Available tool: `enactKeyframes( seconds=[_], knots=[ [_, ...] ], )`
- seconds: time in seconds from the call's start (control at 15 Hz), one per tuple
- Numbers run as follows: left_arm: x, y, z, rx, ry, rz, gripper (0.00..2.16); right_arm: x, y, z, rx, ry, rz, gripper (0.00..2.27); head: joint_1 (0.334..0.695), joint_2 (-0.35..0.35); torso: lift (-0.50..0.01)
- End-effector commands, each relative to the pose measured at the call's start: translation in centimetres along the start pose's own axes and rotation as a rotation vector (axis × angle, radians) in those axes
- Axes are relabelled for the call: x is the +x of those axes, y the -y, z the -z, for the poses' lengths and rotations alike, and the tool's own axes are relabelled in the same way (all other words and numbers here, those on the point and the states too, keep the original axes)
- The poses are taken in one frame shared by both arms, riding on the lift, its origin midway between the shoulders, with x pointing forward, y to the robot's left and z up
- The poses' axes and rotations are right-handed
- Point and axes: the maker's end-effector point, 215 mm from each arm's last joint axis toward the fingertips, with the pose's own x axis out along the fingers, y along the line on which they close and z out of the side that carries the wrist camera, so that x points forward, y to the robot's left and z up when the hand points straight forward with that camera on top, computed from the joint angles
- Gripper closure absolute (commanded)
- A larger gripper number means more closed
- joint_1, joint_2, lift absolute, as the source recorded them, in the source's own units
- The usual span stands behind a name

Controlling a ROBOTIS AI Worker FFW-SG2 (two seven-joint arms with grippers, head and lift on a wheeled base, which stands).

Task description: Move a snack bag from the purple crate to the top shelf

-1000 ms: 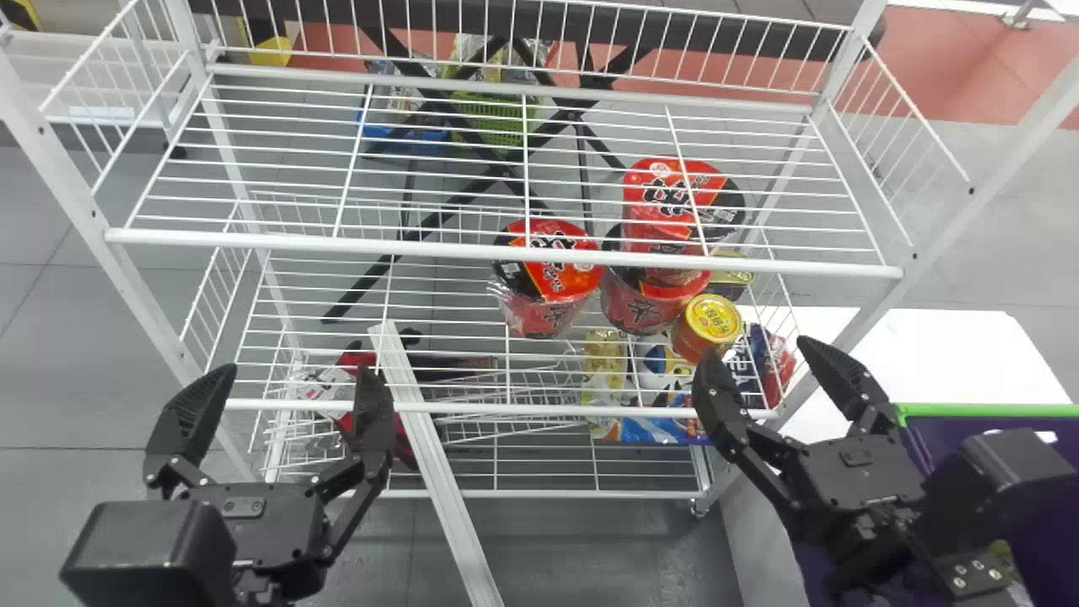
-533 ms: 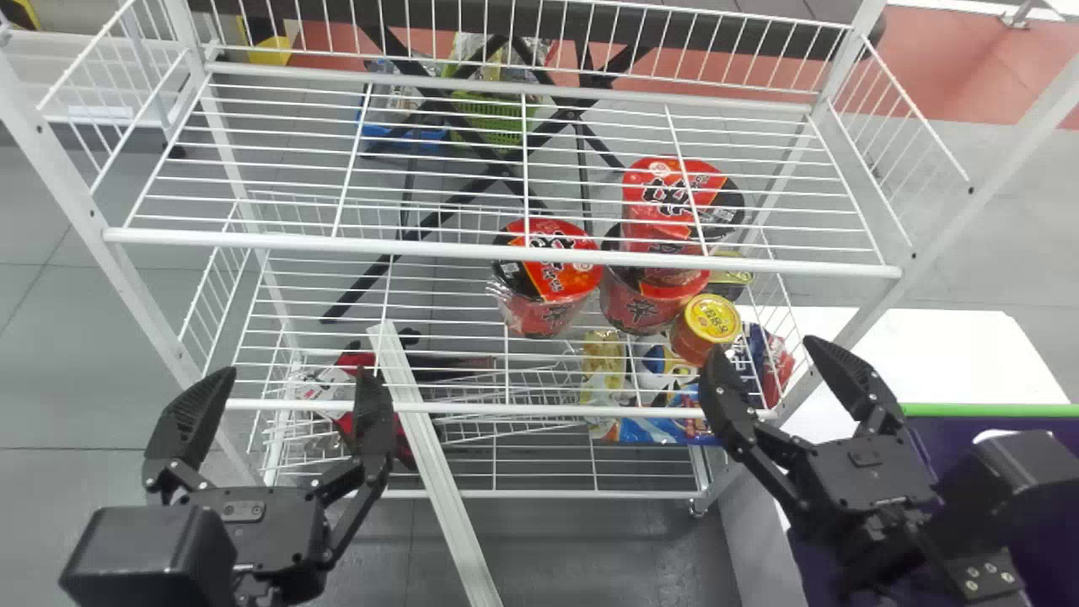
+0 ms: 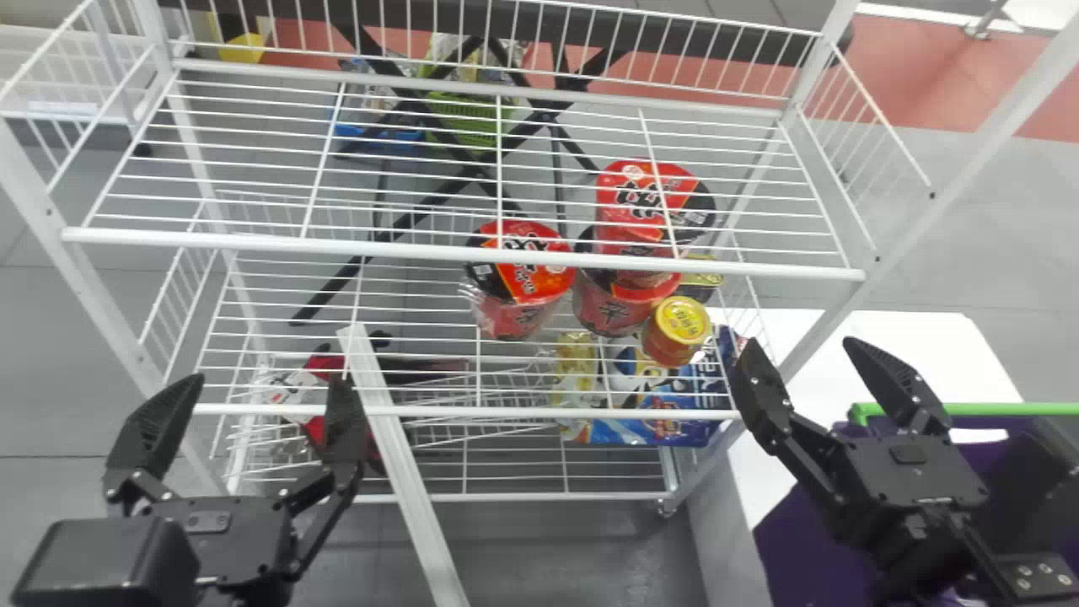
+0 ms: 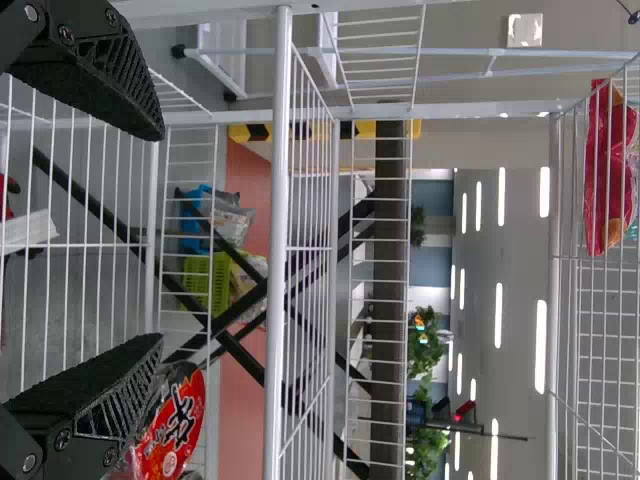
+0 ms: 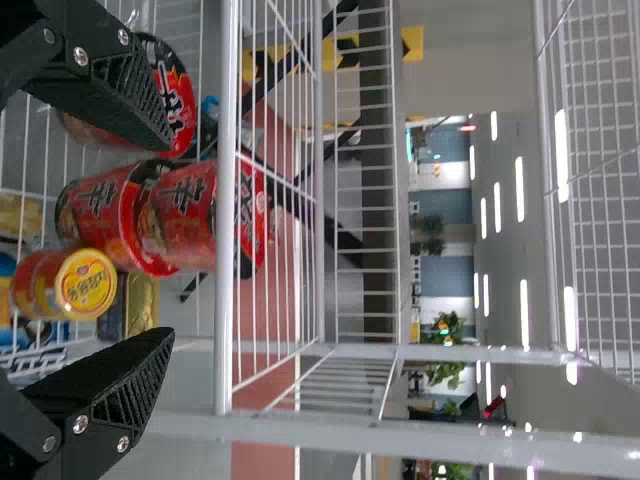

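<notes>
My right gripper (image 3: 799, 347) stands open at the right, between the rack's right front post and the purple crate (image 3: 809, 539), which has a green rim (image 3: 1011, 410). The right arm covers much of the crate, so its contents are hidden. In the right wrist view the gripper (image 5: 172, 240) has nothing between its fingers. My left gripper (image 3: 268, 384) is parked open before the rack's left part; the left wrist view shows that gripper (image 4: 162, 236) empty too. High on the rack, a red snack bag (image 4: 606, 170) lies on the wire top shelf (image 4: 557, 300).
Red noodle cups (image 3: 523, 278) and a yellow-lidded can (image 3: 679, 324) stand on a middle shelf. Below them lie a yellow packet (image 3: 575, 379) and a blue bag (image 3: 649, 421). A white bar (image 3: 405, 472) slants down in front of the rack, and a white table (image 3: 969, 354) stands at the right.
The head view has turned slightly right, so the rack appears farther left. My right gripper has moved right, away from the rack and toward the crate, still open.
</notes>
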Motion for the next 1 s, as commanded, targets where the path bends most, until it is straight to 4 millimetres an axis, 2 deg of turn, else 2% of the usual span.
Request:
enactKeyframes(
  seconds=[0.0, 0.2, 0.4, 0.47, 0.73, 0.93],
  knots=[
    [0.2, 0.2, 0.2, -0.002, -0.004, 0.005, 0.10, -0.7, 2.7, 1.5, -0.029, -0.081, 0.053, 0.18, 0.695, -0.212, -0.457],
    [0.4, 0.5, 0.4, -0.006, -0.006, 0.015, 0.10, -1.9, 6.7, 4.7, -0.049, -0.205, 0.129, 0.18, 0.695, -0.274, -0.457],
    [0.6, 0.6, 0.7, -0.006, -0.009, 0.016, 0.10, -3.6, 10.7, 6.5, -0.038, -0.303, 0.195, 0.18, 0.695, -0.350, -0.457],
    [0.6, 0.6, 0.8, -0.005, -0.012, 0.016, 0.10, -4.1, 11.8, 6.9, -0.017, -0.325, 0.204, 0.18, 0.695, -0.350, -0.457],
    [0.6, 0.6, 1.4, 0.001, -0.035, 0.016, 0.10, -5.6, 16.9, 6.5, 0.127, -0.326, 0.211, 0.17, 0.695, -0.350, -0.457],
    [0.6, 0.7, 1.1, -0.002, -0.031, 0.018, 0.10, -6.4, 21.6, 6.0, 0.220, -0.330, 0.246, 0.17, 0.695, -0.350, -0.457]
  ],
)
